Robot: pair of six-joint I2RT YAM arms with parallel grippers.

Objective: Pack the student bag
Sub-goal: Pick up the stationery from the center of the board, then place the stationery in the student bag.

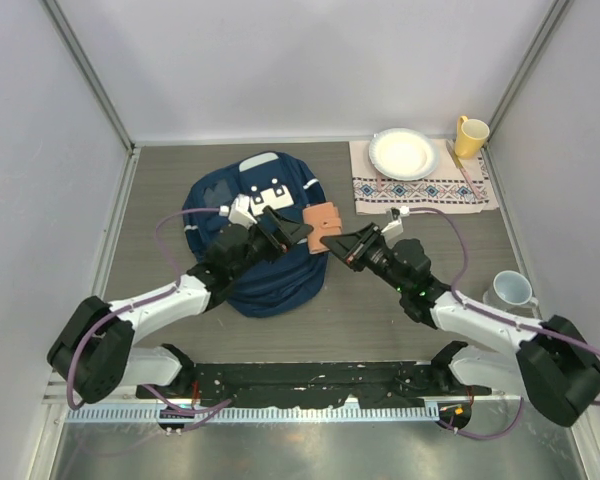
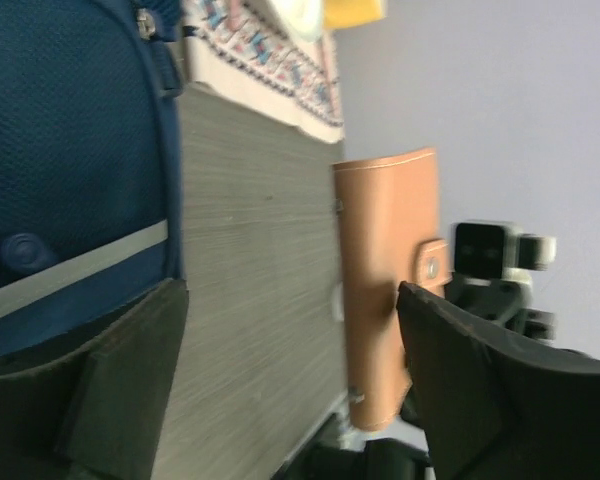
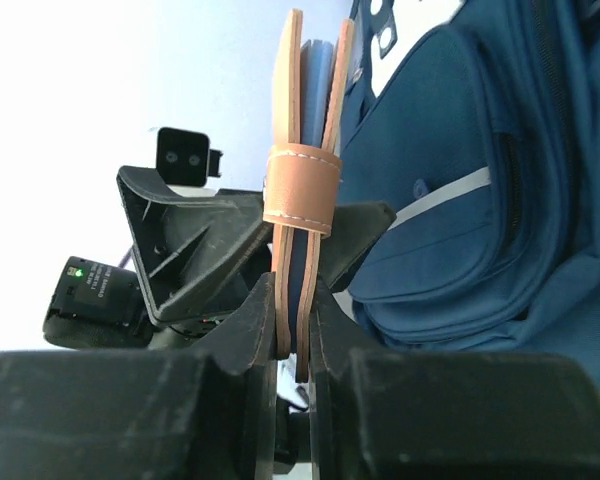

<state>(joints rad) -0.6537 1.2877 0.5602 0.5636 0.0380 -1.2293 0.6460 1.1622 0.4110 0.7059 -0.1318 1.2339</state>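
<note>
The student bag (image 1: pixel 280 282) lies flat on the table (image 1: pixel 380 315), left of centre, with its navy front and white buckle patch facing up. Whether any compartment is unzipped cannot be told from these views. Just off its right edge, held up in the air between the two tools, is a tan leather case (image 1: pixel 323 226) with a snap strap. The right gripper (image 3: pixel 293 322) is clamped on the case's lower edge — its wrist view shows both fingers pressed against the leather covers, with a blue inner leaf between them. The left gripper (image 1: pixel 288 228) reaches over the bag from the other side with its fingers spread wide, the case between them and close to one finger, though I cannot tell whether it touches. So the case appears to hang on the right arm's pinch alone. That grip is narrow and near one edge, so a quick swing could let the case pivot or slip out, and it would land on the table beside the bag rather than in it. The open left fingers stand close enough to knock the case if they move carelessly. If no pocket is open, pressing the case against the fabric would only shove the bag across the table. The bag sits near the right gripper, to its left and lower — and directly beneath the left arm's wrist.
</note>
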